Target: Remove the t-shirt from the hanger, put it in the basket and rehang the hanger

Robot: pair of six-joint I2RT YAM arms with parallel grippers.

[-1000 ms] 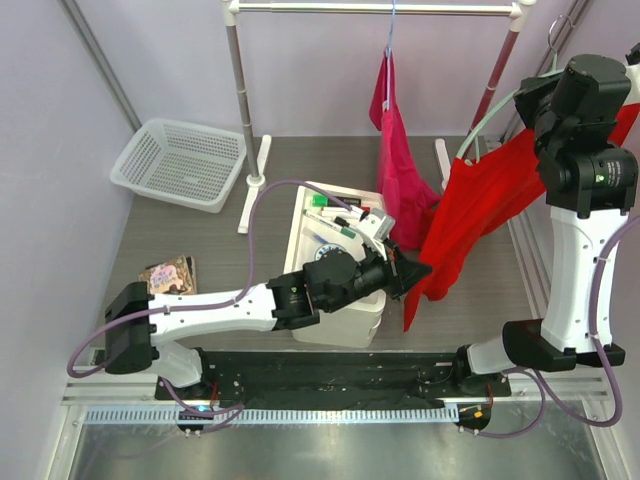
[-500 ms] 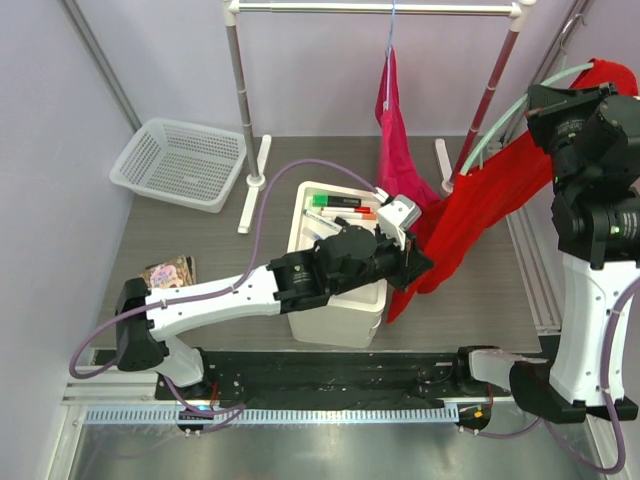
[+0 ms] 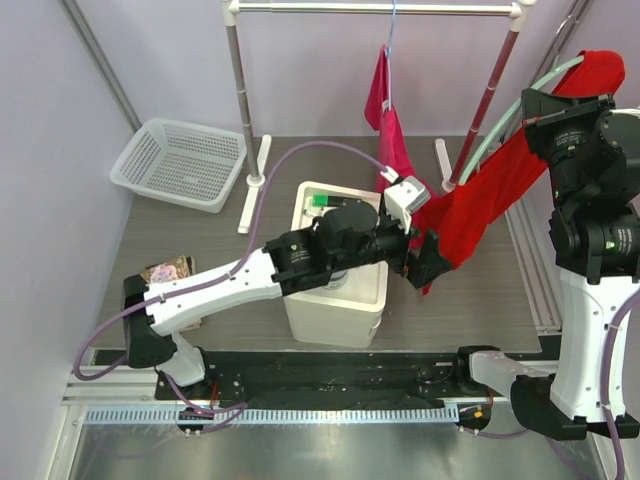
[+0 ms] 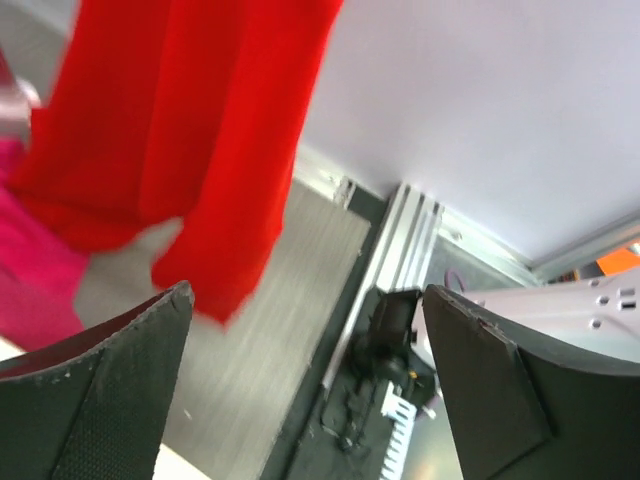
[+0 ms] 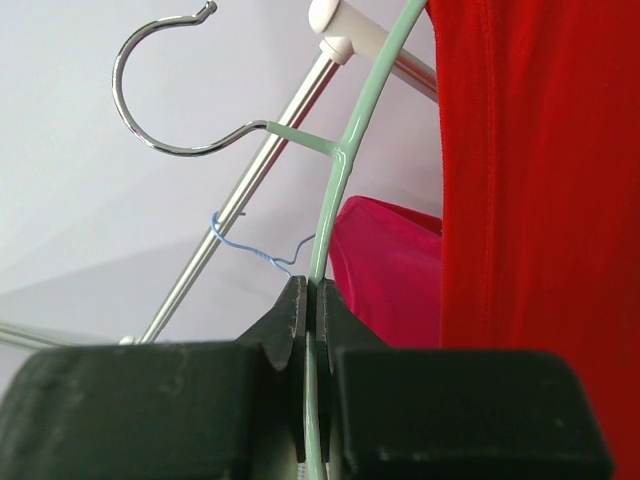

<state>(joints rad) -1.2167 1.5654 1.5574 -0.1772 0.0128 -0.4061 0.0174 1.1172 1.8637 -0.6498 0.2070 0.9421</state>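
Up at two o'clock in the overhead view, the right gripper (image 5: 312,300) has climbed over the last second and carried the pale green hanger (image 5: 338,175) with it. Its wrist camera shows the fingers pinched tight on the hanger's wire. The red t-shirt (image 3: 490,195) has risen too. A second ago it hung lower and looser, its hem reaching down beside the white bin (image 3: 335,310) at the bin's three o'clock. Now it is drawn into a long slanted band, with its top draped over the hanger's far end at the upper right and its hem near the middle of the table. The left arm has stretched out from eight o'clock across the bin, following the cloth, and in the overhead view the left gripper (image 4: 305,295) sits right at the hem. Its own wrist camera, though, shows the two fingers wide apart with only floor between them, and the red cloth hanging free at eleven o'clock of that view. So the shirt is not yet off the hanger, and by my reading the left claw has no hold on it. It would need to close on the hem before the right arm's lift could strip the garment off. The pink garment (image 3: 392,150) on the rail (image 3: 380,8) hangs just behind at twelve o'clock, near enough that it could get caught up.
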